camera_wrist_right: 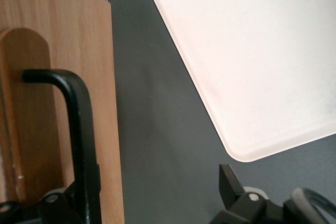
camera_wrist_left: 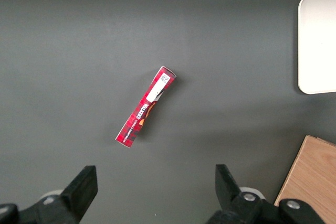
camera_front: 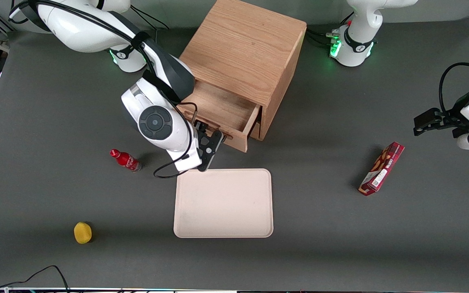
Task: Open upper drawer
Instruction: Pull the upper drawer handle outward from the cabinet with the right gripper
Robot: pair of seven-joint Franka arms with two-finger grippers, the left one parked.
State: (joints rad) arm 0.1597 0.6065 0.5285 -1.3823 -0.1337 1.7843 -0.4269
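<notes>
Hooking the thin black wire handle (camera_wrist_right: 79,145), the right gripper (camera_front: 212,142), fingers spread, has the light-oak upper drawer (camera_front: 226,110) pulled partway from the cube-shaped wooden cabinet (camera_front: 250,53).

Dark grey table (camera_front: 320,252), matte surface. Resting on it: a cube-shaped wooden cabinet (camera_front: 246,53), farthest from the front camera; a pale pink tray (camera_front: 223,203) with rounded corners, lying flat in front of the cabinet and nearer the camera; a small red bottle (camera_front: 125,160) lying on its side and a yellow round object (camera_front: 82,232), both toward the working arm's end; a red snack box (camera_front: 382,168) toward the parked arm's end. The gripper (camera_front: 214,140) hangs at the cabinet's front, above the table.
</notes>
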